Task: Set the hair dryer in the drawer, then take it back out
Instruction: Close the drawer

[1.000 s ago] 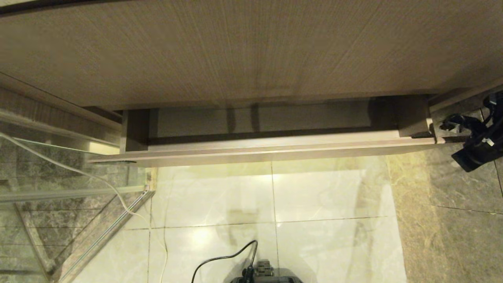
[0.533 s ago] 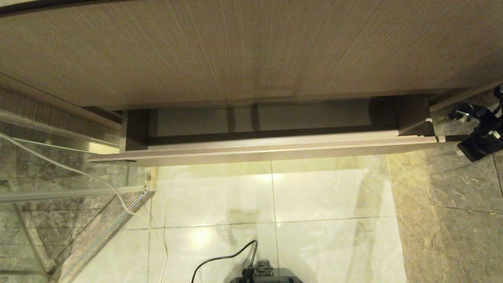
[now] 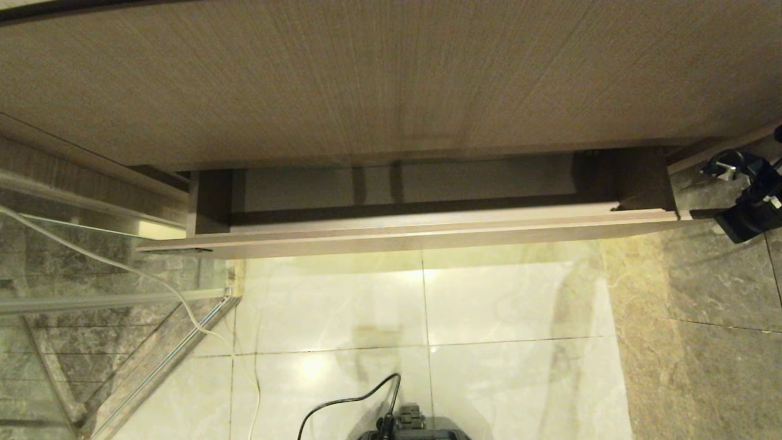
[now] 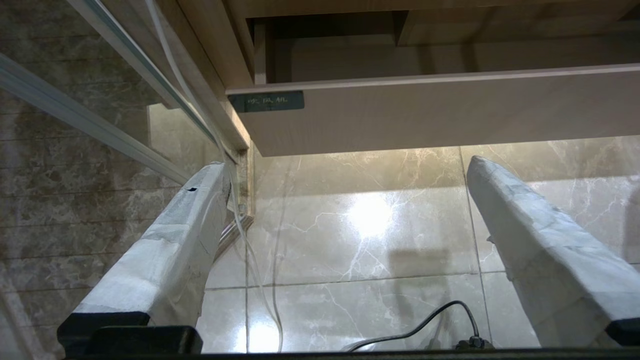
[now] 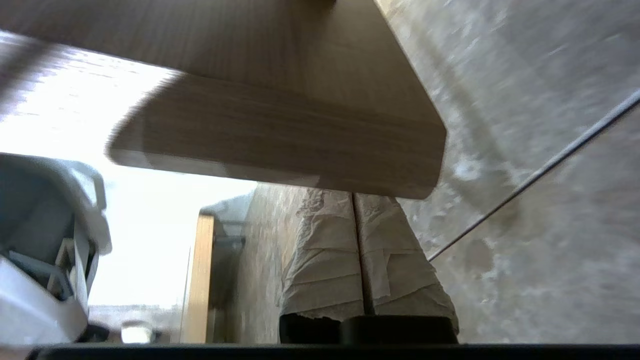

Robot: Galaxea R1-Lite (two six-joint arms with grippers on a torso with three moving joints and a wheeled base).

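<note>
The drawer (image 3: 415,235), light beige wood grain with a flat front, stands pulled partly out from under the wide wood-grain top. What shows of its inside is bare. The hair dryer is out of view. My right gripper (image 3: 727,168) hangs just past the drawer's right end. In the right wrist view its taped fingers (image 5: 325,260) are pressed together, shut on nothing, with the tips under the corner of a wood panel (image 5: 280,135). My left gripper (image 4: 345,164) is open and empty, low over the floor, facing the drawer front (image 4: 450,115).
A glass partition (image 3: 91,287) and a thin white cable (image 3: 153,281) stand on the left. A black cable (image 3: 342,403) runs over the pale marble floor by my base. Darker stone tiles (image 3: 702,342) lie on the right. The drawer front's left end carries a dark label (image 4: 266,101).
My right gripper has drawn back to the right at the drawer's right end. The drawer and the left gripper have stayed put.
</note>
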